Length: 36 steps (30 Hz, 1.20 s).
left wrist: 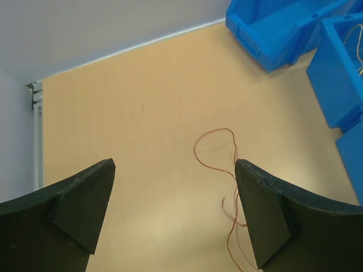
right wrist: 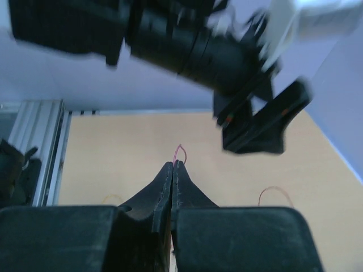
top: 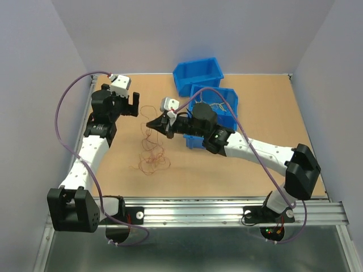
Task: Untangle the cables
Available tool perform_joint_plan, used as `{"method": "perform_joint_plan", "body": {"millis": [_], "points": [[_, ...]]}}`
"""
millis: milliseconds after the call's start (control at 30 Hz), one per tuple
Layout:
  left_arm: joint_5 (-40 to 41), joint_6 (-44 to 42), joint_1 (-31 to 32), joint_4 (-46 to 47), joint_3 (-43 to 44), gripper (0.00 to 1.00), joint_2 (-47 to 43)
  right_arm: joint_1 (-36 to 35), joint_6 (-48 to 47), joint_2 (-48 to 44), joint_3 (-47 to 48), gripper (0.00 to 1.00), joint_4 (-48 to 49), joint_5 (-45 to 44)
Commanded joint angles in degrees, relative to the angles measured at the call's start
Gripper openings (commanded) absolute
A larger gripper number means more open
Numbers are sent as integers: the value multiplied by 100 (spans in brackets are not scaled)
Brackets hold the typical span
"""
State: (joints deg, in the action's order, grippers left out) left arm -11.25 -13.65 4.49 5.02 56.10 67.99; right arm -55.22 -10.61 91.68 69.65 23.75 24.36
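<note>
Orange-red cables (top: 152, 160), blue bins (top: 182, 80)

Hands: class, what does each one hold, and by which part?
The right hand pinches a red cable just below a small loop. The left hand is open, holding nothing.

Tan table (top: 266, 107): tangled cables (top: 153, 161) near middle, blue bins (top: 181, 79) behind.

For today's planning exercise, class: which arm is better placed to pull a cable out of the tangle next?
Likely right: the right end effector is shut on a red cable; the left end effector hangs open, empty.
</note>
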Motion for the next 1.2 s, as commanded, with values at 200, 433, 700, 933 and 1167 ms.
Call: {"method": "perform_joint_plan", "body": {"millis": [200,433,700,933,1167], "points": [[-1721,670,-834,1422,-880,99,-224,-41,472,235,3632,1,-133,-1413],[-2635,1294,-1397,2318,-1434,99,-778,-50,279,1087,5348,1,-230,-1873],[-4315,1866,-1768,3505,-1935,99,-1375,-50,156,1353,5737,1,-204,-2199],[-5975,3007,-1602,5507,-2489,99,-1780,-50,340,1019,4805,0,209,-2085],[-5804,2429,-188,5686,-2507,97,-1649,-50,850,1106,4514,0,463,-1496]]}}
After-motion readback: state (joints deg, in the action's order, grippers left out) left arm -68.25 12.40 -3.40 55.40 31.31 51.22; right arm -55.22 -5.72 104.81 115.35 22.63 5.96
